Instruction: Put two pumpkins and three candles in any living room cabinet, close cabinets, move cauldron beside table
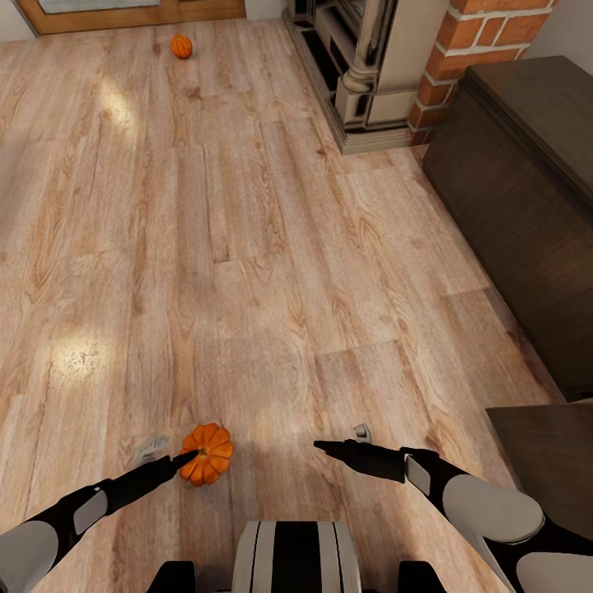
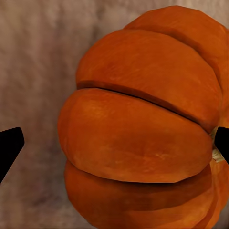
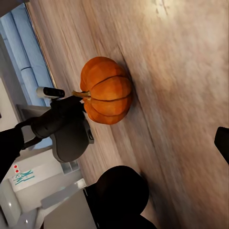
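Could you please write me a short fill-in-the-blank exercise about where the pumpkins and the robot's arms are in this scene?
1. The near pumpkin lies on the wooden ____.
2. The ____ tool is the one at the near pumpkin.
3. The far pumpkin has the colour ____.
4. The dark cabinet stands beside the brick ____.

Missing words: floor; left; orange; fireplace

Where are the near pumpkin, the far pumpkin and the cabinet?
near pumpkin (image 1: 207,454), head view, ribbed top.
far pumpkin (image 1: 181,46), head view, orange body.
cabinet (image 1: 527,214), head view, dark front panel.
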### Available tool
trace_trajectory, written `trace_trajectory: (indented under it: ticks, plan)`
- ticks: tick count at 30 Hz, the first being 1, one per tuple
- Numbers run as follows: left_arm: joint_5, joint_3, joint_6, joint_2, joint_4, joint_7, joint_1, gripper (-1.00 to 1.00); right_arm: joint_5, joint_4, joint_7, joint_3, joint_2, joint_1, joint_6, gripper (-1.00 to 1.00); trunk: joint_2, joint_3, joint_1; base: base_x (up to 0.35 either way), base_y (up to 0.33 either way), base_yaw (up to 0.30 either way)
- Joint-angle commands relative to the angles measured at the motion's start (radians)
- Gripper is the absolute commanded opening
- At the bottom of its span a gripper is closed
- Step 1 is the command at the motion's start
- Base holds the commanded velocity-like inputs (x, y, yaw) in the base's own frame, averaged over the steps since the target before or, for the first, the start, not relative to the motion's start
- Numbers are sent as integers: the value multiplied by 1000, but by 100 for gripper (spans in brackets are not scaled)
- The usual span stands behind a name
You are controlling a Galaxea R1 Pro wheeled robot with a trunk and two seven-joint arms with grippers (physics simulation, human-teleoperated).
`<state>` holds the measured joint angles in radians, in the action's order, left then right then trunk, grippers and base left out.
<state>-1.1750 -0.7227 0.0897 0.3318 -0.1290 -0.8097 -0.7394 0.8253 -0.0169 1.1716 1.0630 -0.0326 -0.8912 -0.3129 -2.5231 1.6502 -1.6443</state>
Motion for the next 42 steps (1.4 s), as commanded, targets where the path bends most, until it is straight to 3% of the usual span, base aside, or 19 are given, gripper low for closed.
trace_trajectory:
  ticks: [1, 42]
  plan:
    - [6, -3, -2, 0, 2, 9, 0, 100, 0, 0, -1, 0, 0, 0, 0, 100, 0, 0, 0, 0, 0, 0]
    - [7, -3, -2, -2, -2, 9, 0, 100, 0, 0, -40, 0, 0, 0, 0, 100, 0, -17, 0, 0, 0, -59]
